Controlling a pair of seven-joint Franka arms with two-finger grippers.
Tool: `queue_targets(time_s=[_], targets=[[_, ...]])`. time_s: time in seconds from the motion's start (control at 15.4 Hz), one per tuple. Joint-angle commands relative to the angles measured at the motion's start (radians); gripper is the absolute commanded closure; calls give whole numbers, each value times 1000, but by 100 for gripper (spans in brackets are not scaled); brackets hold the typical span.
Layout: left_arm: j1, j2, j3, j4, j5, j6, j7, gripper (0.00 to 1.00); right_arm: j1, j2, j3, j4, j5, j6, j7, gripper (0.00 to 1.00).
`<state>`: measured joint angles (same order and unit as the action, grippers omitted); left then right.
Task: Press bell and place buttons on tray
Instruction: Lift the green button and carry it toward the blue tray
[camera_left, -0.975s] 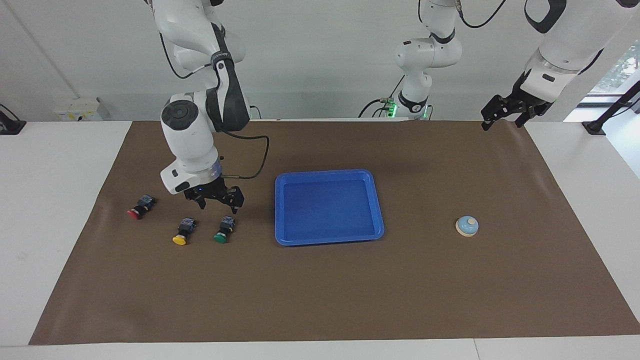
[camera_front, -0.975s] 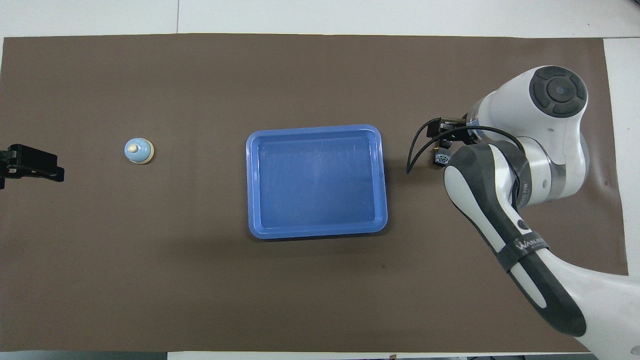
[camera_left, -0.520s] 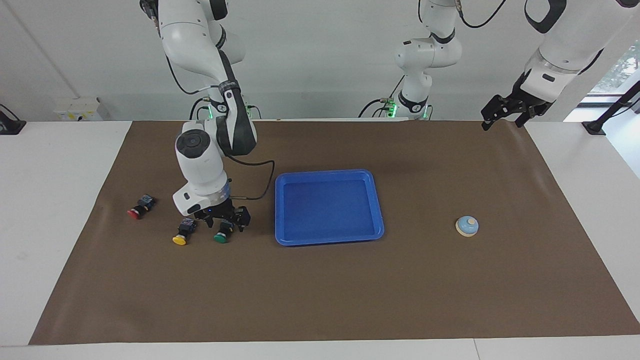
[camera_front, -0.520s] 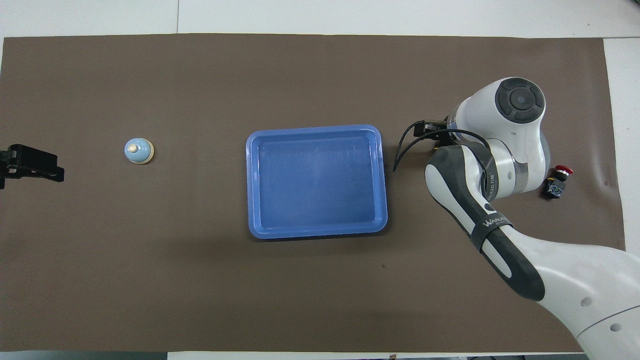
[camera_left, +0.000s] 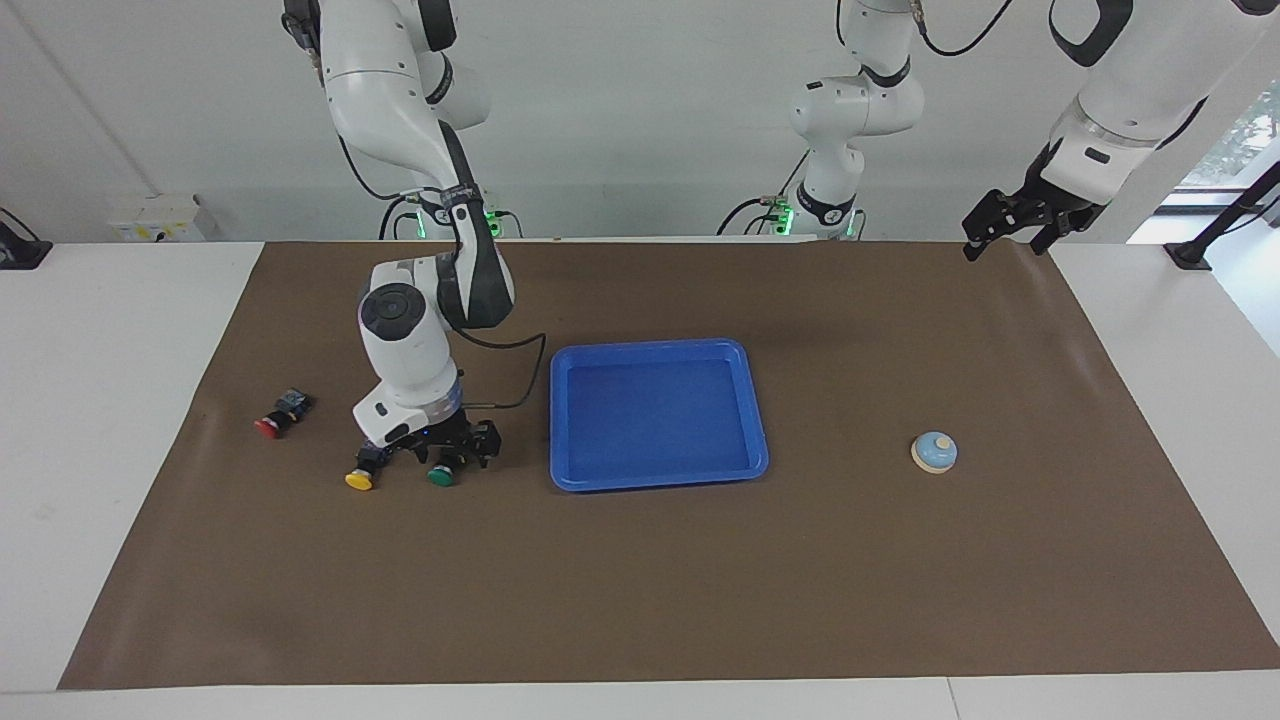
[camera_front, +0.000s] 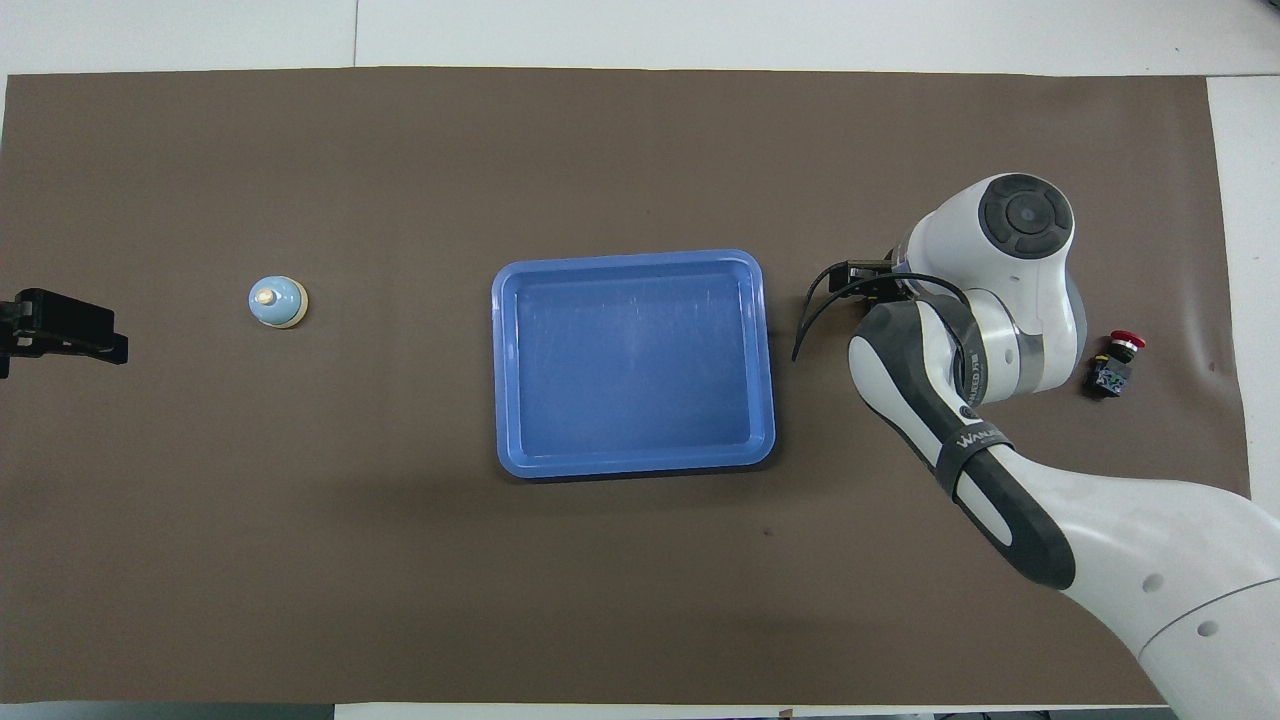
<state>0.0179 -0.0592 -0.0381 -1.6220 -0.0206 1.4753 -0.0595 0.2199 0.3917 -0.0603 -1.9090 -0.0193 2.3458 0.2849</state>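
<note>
Facing view: right end effector (camera_left: 445, 452) low over green button (camera_left: 439, 475)

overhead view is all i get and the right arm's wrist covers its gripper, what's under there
Observer: The right gripper is down at the mat, set over the green button.
Operator: has it closed on it
Observer: No, it is open, with a finger on each side of the button's body.
Operator: and the yellow one, can't see it either
Observer: The yellow button lies on the mat beside the green one, toward the right arm's end of the table, outside the tray.
</note>
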Motion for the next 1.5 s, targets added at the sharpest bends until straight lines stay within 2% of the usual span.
queue_targets(time_s=[0.0, 0.07, 0.2, 0.26, 0.39, 0.52, 0.65, 0.72, 1.04, 1.3, 1.43], targets=[[-1, 2, 3, 16, -2, -24, -8, 0, -7, -33, 7, -77, -1, 56, -13, 0], [-1, 2, 3, 16, -2, -24, -8, 0, -5, -37, 7, -85, -1, 58, -13, 0], [-1, 2, 3, 16, -2, -24, -8, 0, -8, -39, 7, -85, 1, 58, -15, 6], [-1, 2, 3, 16, -2, -24, -8, 0, -11, -39, 7, -85, 1, 58, -13, 16], [-1, 2, 3, 16, -2, -24, -8, 0, -10, -39, 8, -82, 1, 53, -12, 43], [-1, 2, 3, 16, -2, -24, -10, 0, -10, -37, 8, -71, 1, 53, -3, 64], [-1, 2, 4, 16, -2, -26, -10, 0, -11, -36, 8, -70, 2, 56, 17, 93], [-1, 2, 3, 16, -2, -24, -8, 0, -5, -36, 8, -70, 2, 56, 39, 100], [-1, 2, 3, 16, -2, -24, -8, 0, 3, -42, 10, -9, 4, 8, 50, 100], [-1, 2, 3, 16, -2, -24, -8, 0, 6, -60, 108, 90, 53, -114, 68, 100], [-1, 2, 4, 16, -2, -24, -8, 0, 50, -63, 141, 116, 53, -143, 89, 100]])
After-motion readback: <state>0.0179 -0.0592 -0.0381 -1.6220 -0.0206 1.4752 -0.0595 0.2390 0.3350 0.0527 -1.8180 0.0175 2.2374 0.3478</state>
